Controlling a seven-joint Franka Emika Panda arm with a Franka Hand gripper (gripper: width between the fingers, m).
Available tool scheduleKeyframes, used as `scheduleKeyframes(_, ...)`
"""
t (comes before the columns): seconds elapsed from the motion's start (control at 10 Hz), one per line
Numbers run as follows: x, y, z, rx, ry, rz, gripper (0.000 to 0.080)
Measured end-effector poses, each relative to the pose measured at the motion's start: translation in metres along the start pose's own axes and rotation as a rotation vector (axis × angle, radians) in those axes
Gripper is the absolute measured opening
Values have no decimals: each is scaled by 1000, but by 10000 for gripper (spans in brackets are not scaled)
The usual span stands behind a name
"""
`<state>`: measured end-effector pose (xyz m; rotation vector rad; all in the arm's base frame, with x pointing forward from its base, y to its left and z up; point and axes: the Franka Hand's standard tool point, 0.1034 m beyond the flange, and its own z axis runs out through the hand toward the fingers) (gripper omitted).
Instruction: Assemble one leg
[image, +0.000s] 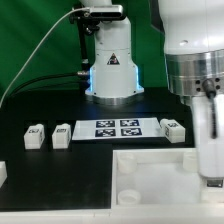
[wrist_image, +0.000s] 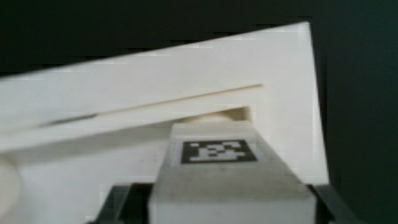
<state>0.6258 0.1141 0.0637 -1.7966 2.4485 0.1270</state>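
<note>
Step in hand: judged from the pictures, the arm is holding a leg (wrist_image: 217, 165) that stands on the large white panel (wrist_image: 160, 100) to seat it at a corner.

Leg: a white square-section block with a black-and-white marker tag on its face. In the wrist view it sits between the gripper's (wrist_image: 217, 200) dark fingers (wrist_image: 121, 205), directly ahead of the wrist camera, its far end meeting the panel.

Gripper state: closed around the leg, with fingers against both of its sides, as far as the blurred wrist view shows.

Panel: just beyond the gripper. In the wrist view a slanted edge and a small rounded shape, perhaps the leg's tip or a hole, show just past the leg.

Doing it well: keep the leg square to the panel and centred on the hole. Press lightly while turning. A tilted leg would likely bind or cross-thread.

Arm pose: in the exterior view the wrist (image: 200, 80) hangs upright over the panel's (image: 150, 170) right end. The gripper itself is blurred there.

Spare legs: three (image: 35, 137) (image: 62, 135) (image: 174, 129) lie well behind the gripper, flanking the marker board (image: 115, 128).

Risk: the leg may slip in the fingers if it is pushed off-axis.
</note>
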Motion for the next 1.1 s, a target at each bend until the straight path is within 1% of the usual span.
scheduleKeyframes(0.1, 0, 0, 0, 4, 8, 97, 297)
scheduleKeyframes(0.2, 1, 0, 0, 8, 17, 79, 297)
scheduleKeyframes(0.4, 1, 1, 1, 6, 19, 63, 301)
scheduleKeyframes(0.5, 1, 1, 1, 6, 19, 62, 528)
scheduleKeyframes(0.6, -1, 3, 1, 6, 18, 59, 528)
scheduleKeyframes(0.7, -7, 7, -4, 6, 14, 47, 626)
scheduleKeyframes(0.8, -13, 12, -13, 11, 6, 37, 626)
scheduleKeyframes(0.9, -16, 12, -19, 16, -1, 33, 645)
scheduleKeyframes(1.1, -17, 11, -20, 17, -1, 31, 649)
